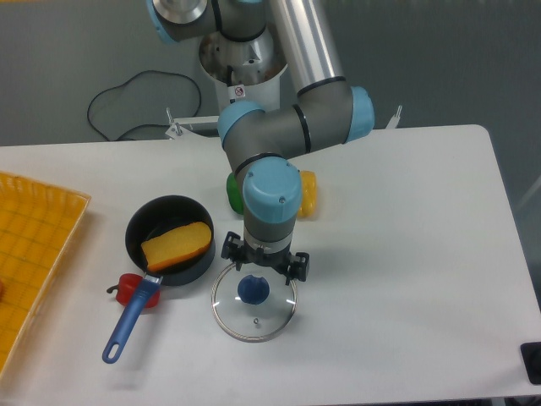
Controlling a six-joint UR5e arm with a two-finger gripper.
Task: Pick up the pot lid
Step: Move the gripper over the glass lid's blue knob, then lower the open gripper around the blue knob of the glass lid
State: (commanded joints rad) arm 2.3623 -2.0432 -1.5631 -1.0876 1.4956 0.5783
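End effector [265, 260]: near centre of frame, pointed down, with fingers spread wide and a clear gap between the fingertips. Left-hand fingertip in the picture seen above and left of the blue knob [254, 290]; right-hand fingertip seen above and right of the same knob. Contact between fingertips and glass or rim: cannot be determined from this view. Pot lid [256, 313]: lower centre of frame, directly below the end effector in the picture, lying flat on the white surface [423, 279], with clear glass, metal rim and knob uppermost. Far part of the rim partly covered from view by the fingertips; near part fully visible. Knob seen just below the gap between the fingertips, toward its left side. Left of the lid: black pan [138, 243], containing an orange item [177, 244], with blue handle [127, 328] extending toward the lower left. Red object [128, 288]: beside the pan, partly behind the handle. Behind the end effector: green object [234, 194] to the left and yellow object [308, 196] to the right, both partly hidden. At the left edge of frame: orange-yellow tray [42, 228], cut off by the frame. At the lower right edge: small black object [532, 355], also cut off.
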